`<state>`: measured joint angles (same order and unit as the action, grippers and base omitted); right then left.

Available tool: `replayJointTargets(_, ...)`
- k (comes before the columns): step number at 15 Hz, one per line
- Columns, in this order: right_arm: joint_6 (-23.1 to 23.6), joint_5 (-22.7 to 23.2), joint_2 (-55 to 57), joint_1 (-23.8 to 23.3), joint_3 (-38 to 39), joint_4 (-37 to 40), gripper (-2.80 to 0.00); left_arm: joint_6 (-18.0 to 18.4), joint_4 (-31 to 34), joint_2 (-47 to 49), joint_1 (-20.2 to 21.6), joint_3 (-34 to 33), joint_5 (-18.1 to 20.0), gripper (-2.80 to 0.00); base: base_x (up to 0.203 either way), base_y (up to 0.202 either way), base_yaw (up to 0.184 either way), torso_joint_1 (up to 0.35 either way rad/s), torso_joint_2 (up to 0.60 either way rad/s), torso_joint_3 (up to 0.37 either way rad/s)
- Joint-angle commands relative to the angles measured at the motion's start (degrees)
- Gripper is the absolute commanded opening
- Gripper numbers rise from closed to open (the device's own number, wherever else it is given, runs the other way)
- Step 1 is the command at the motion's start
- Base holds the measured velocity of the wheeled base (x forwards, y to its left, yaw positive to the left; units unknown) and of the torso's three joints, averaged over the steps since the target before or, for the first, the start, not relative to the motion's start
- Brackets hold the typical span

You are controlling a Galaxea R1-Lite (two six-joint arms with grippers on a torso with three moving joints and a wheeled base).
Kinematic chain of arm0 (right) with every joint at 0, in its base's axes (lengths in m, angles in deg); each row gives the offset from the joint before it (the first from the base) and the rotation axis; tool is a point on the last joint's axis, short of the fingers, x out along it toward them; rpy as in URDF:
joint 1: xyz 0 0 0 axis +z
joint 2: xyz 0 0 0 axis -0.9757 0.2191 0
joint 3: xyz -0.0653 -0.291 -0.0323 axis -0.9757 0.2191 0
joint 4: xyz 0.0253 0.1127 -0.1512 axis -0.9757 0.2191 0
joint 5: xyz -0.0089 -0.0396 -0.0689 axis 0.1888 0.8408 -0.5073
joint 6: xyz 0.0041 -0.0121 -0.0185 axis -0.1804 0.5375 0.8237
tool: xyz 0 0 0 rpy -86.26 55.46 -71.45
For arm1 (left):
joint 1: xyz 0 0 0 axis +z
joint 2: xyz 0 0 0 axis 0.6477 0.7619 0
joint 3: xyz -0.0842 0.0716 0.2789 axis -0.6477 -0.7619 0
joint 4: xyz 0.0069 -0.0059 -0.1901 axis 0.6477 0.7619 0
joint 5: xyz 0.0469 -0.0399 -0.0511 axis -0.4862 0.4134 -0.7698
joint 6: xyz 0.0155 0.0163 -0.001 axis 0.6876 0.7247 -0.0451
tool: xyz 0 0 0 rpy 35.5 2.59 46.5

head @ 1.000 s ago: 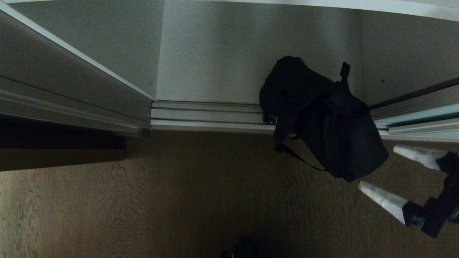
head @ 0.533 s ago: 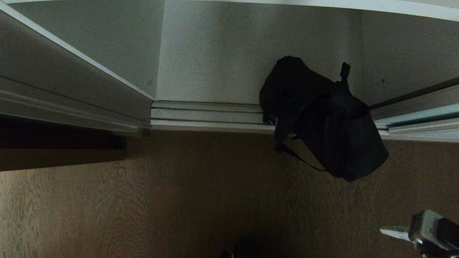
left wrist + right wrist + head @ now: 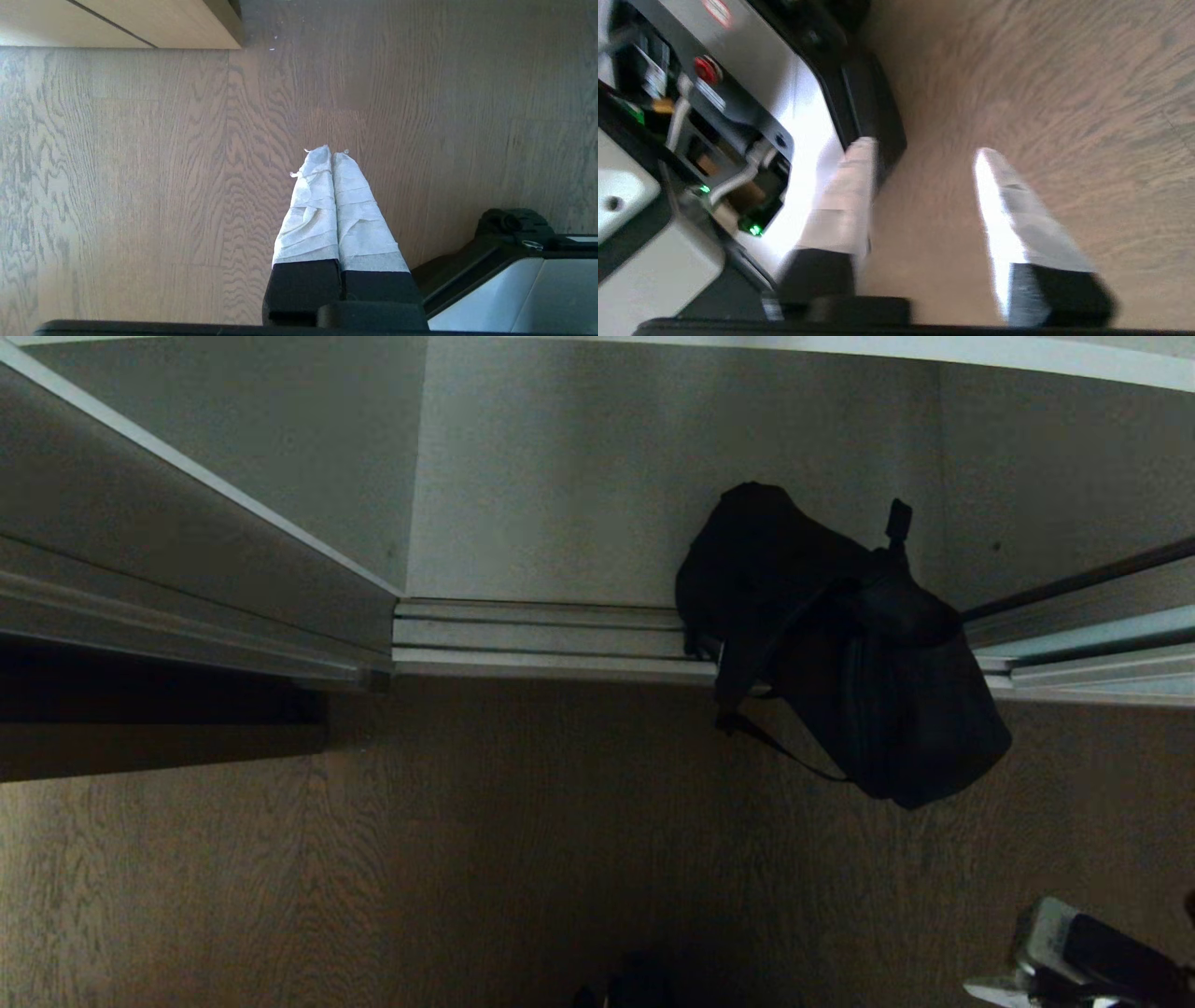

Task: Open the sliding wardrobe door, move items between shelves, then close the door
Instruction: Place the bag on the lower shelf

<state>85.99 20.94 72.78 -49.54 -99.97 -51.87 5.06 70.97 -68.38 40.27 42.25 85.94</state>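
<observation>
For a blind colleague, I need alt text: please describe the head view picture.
A black fabric bag hangs half out of an open wardrobe, across the bottom door track and over the dark wood floor. Grey-white walls stand behind it. The right claw shows only at the lower right corner.

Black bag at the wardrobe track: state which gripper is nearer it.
Right. The right gripper shows at the head view's lower right corner, below the black bag and apart from it. The left gripper is outside that view, over bare floor.
</observation>
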Motion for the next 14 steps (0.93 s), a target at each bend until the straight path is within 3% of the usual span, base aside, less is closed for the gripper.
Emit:
replayJointTargets(1, 1.5, 0.1, 5.49, -0.92, -0.86, -1.55, -2.8, 0.0, 0.0, 0.0, 0.01, 0.0, 0.0, -2.8, 0.0, 0.0, 0.0, 0.0, 0.0, 0.0)
replayJointTargets(5, 1.69, 0.1, 12.74, -2.51, -1.09, -5.19, -2.8, 0.0, 0.0, 0.0, 0.01, 0.0, 0.0, -2.8, 0.0, 0.0, 0.0, 0.0, 0.0, 0.0)
replayJointTargets(10, 1.69, 0.0, 31.58, -5.41, -2.83, -27.79, -2.8, 0.0, 0.0, 0.0, 0.01, 0.0, 0.0, -2.8, 0.0, 0.0, 0.0, 0.0, 0.0, 0.0)
replayJointTargets(14, 0.11, -0.11, 38.93, -7.84, -14.12, -41.23, -2.8, 0.0, 0.0, 0.0, 0.01, 0.0, 0.0, -2.8, 0.0, 0.0, 0.0, 0.0, 0.0, 0.0)
